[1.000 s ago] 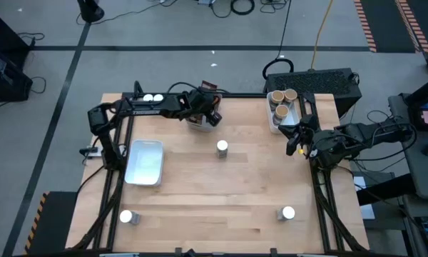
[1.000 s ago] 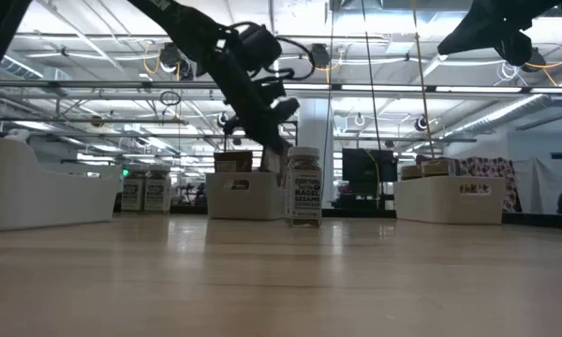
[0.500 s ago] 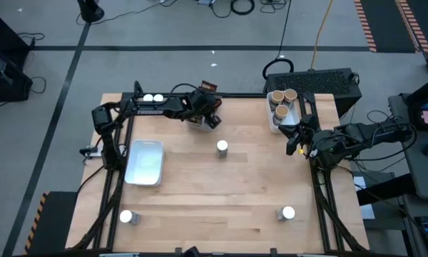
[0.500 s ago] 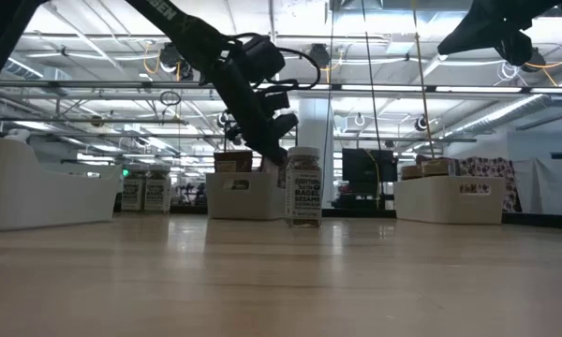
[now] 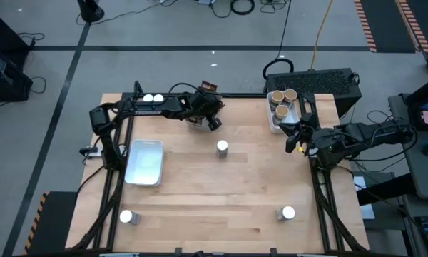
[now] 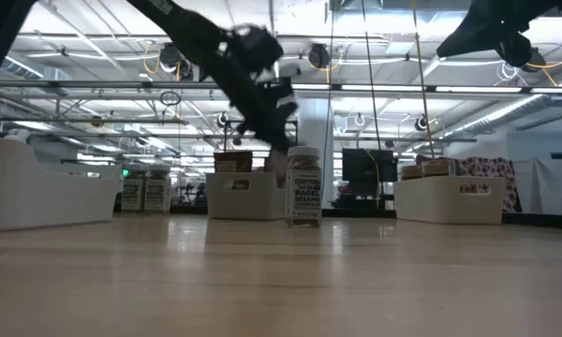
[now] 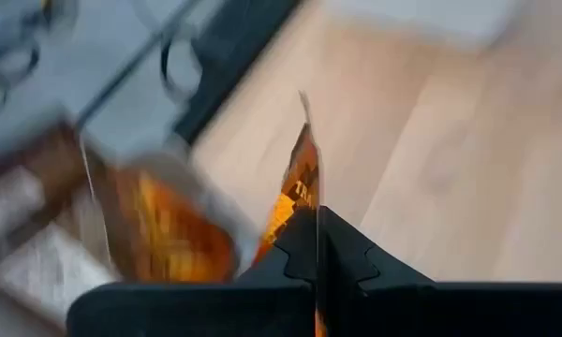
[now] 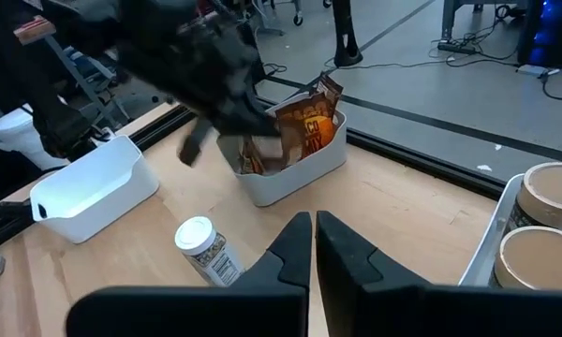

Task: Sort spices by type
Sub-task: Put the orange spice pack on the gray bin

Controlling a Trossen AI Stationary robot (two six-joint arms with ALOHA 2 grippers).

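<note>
The left gripper (image 5: 212,123) is clamped on the edge of an orange packet (image 7: 300,183), just above the bin (image 8: 295,170) of packets. A jar (image 5: 222,148) stands near it. The right gripper (image 5: 294,145) hangs closed beside the tubs (image 5: 282,101).

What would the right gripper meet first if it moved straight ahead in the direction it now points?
Probably the tray of packets or the left gripper over it; the right gripper, shut, points roughly toward it. Depth is unclear, so it might meet either one first.
</note>
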